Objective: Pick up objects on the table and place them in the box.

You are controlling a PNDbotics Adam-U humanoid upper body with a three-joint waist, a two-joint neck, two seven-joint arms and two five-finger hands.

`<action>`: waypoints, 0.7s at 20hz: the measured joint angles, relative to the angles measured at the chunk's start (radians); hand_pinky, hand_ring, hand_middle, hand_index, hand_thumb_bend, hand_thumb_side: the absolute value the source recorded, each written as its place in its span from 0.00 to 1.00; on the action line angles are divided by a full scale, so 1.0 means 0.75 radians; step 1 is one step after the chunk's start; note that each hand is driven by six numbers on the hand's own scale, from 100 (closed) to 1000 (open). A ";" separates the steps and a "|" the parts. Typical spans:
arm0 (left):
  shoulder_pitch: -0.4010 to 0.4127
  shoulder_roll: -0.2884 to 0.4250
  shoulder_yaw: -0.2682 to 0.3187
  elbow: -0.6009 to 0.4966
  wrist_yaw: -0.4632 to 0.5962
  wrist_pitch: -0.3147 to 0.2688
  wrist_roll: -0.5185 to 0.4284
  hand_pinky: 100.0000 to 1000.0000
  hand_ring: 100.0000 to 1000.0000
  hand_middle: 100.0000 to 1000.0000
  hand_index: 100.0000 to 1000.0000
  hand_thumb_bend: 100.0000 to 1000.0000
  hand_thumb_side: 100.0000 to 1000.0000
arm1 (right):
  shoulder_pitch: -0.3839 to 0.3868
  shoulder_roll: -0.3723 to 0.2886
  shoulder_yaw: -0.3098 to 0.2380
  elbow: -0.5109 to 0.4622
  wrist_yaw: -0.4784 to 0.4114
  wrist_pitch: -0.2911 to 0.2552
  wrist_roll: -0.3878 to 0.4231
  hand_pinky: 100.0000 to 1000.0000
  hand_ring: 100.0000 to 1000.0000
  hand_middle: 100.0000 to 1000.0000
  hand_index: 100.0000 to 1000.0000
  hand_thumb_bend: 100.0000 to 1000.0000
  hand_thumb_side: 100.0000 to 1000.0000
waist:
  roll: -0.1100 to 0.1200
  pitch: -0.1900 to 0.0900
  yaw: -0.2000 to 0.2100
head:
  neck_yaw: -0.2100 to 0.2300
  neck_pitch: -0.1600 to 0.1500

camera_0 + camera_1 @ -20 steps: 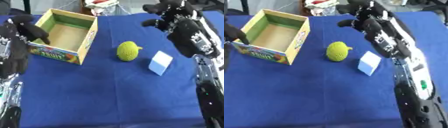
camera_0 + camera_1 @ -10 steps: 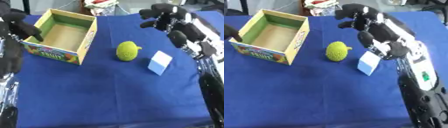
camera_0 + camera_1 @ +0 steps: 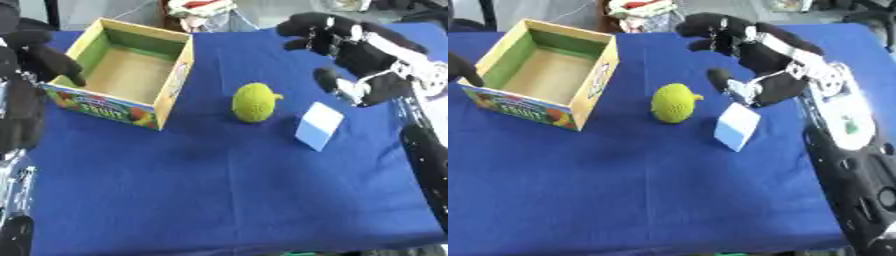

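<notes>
A yellow-green bumpy fruit [image 3: 255,102] lies on the blue cloth near the middle. To its right leans a small white-blue block [image 3: 318,125]. An open cardboard fruit box [image 3: 125,78] with a green inside stands at the back left; nothing shows inside it. My right hand [image 3: 754,57] hovers above and behind the block, fingers spread and slightly bent, holding nothing. My left hand [image 3: 39,55] hangs at the left edge beside the box, fingers relaxed and holding nothing.
The blue cloth [image 3: 227,190] covers the table, with open room across the front half. A red and white bundle [image 3: 199,10] sits beyond the table's far edge, behind the box.
My right hand has come forward and down from the far right corner toward the block and fruit. The left hand, fruit, block and box hold their places.
</notes>
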 measured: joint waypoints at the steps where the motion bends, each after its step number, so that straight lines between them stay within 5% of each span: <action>1: 0.000 0.000 0.000 0.000 0.000 0.001 -0.003 0.39 0.48 0.36 0.70 0.00 0.69 | -0.007 -0.001 0.000 0.026 0.017 -0.009 -0.009 0.94 1.00 0.94 1.00 0.00 0.17 | 0.000 0.000 0.000 | 0.000 0.000; 14: 0.004 0.000 -0.012 0.000 -0.004 0.014 -0.030 0.39 0.48 0.36 0.70 0.00 0.70 | -0.142 -0.009 0.057 0.284 0.283 -0.099 -0.099 0.93 1.00 0.94 1.00 0.00 0.11 | -0.004 -0.004 0.000 | 0.000 0.000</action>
